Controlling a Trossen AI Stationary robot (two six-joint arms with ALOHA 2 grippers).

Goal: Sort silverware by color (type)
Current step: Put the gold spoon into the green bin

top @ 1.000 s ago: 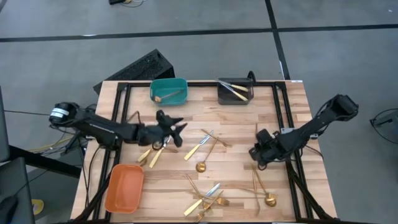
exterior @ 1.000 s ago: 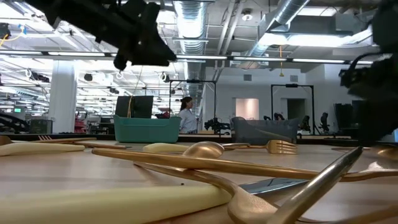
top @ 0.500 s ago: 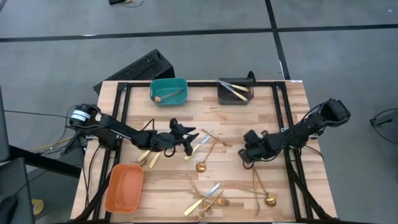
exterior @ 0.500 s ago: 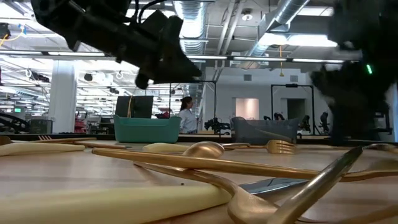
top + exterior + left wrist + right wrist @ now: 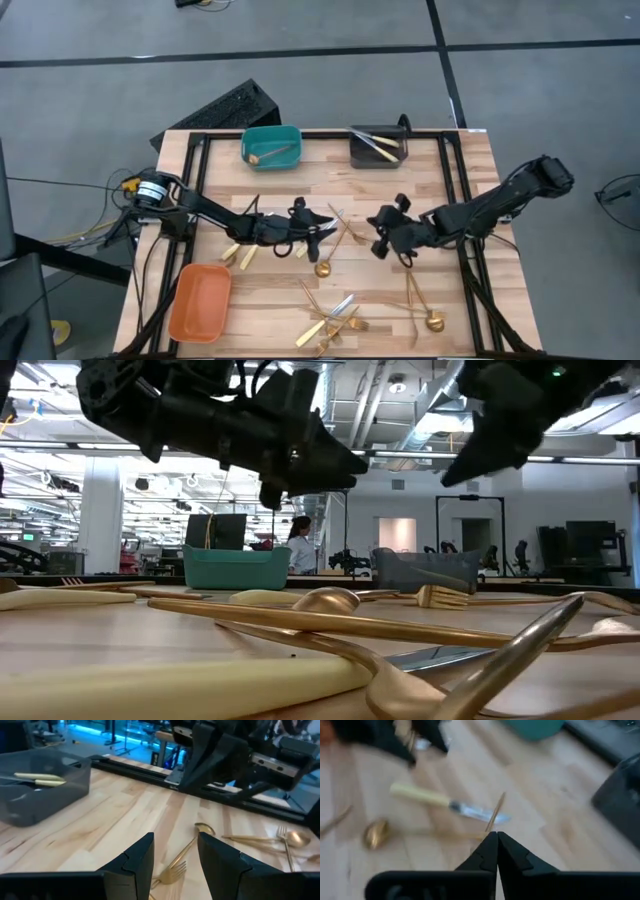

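Note:
Gold silverware lies scattered over the wooden table. My left gripper stands open just above the table's middle. A gold fork lies under its fingers and a gold spoon just beyond; it touches neither. My right gripper hangs right of the middle, shut on nothing. Below it lie a cream-handled knife and a spoon. The teal bin holds one piece and the grey bin holds knives. My right gripper pinches nothing between its two fingers. The thin gold piece seen past the fingertips lies on the table.
An orange bin sits at the near left corner. A heap of gold pieces lies by the near edge, with a spoon and fork to its right. Black rails run along the table's sides.
My left gripper has gone toward the table's right edge and down, tipping closer to level; it has stayed open and now hangs over the fork and knife in the middle. My right gripper has risen and gone toward the table's left, rolling as it went.

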